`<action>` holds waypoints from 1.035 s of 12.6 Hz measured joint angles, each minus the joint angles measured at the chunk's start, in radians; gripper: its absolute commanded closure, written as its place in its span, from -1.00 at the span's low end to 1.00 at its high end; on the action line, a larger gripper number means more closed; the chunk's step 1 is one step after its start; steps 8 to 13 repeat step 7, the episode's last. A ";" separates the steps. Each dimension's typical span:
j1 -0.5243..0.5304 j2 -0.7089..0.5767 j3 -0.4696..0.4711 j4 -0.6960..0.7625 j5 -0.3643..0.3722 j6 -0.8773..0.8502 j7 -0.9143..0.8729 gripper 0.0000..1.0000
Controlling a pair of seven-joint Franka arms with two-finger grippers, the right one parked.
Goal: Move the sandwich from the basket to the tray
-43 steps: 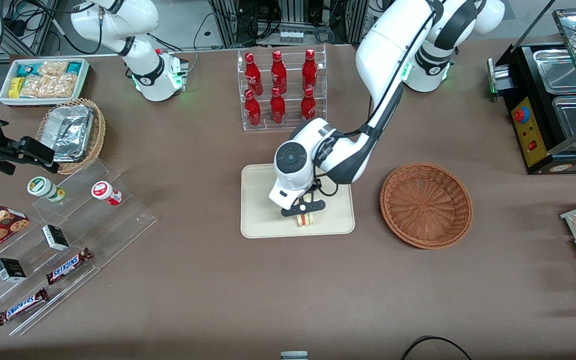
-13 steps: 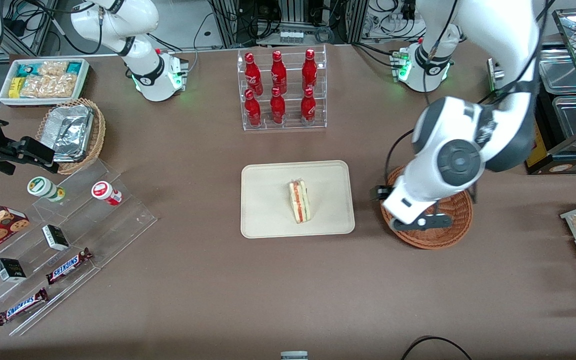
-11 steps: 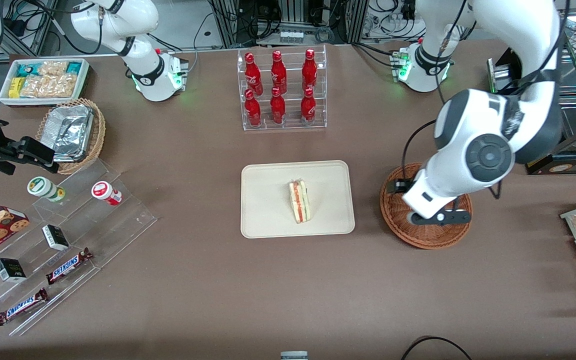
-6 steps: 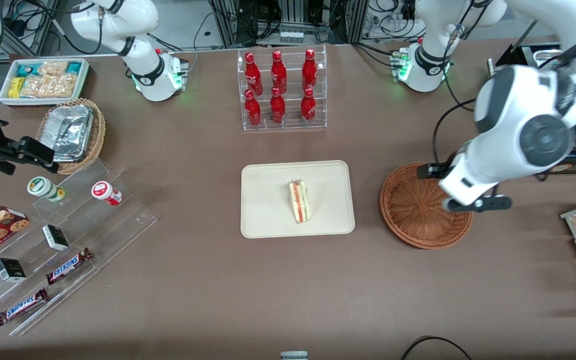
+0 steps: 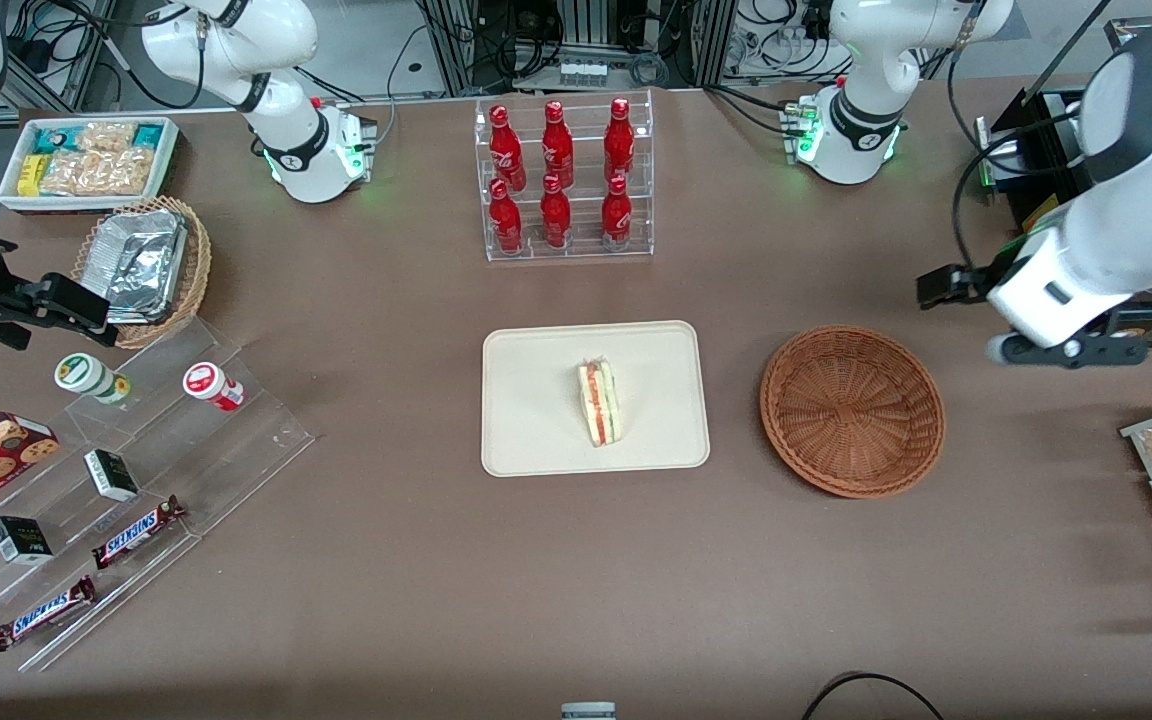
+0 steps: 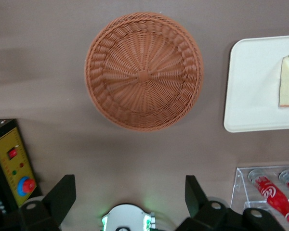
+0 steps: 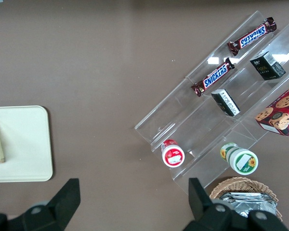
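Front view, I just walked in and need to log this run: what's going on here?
The small triangular clear-wrapped sandwich with red and green filling lies on the flat cream-beige rectangular tray. The round reddish-brown woven wicker basket beside it holds nothing. The left arm's gripper is open, holds nothing, and hangs high above the table toward the working arm's end, farther from the front camera than the basket. The placing looks done.

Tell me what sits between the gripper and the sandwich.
Front view: the empty basket sits between the open gripper and the sandwich on the tray.
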 measured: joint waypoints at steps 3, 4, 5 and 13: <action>0.033 -0.062 0.001 0.000 0.005 -0.027 0.011 -1.00; 0.036 -0.074 0.003 0.000 0.007 -0.028 0.011 -1.00; 0.037 -0.082 0.006 0.000 0.008 -0.034 0.011 -1.00; 0.037 -0.090 0.009 0.000 0.008 -0.068 0.011 -1.00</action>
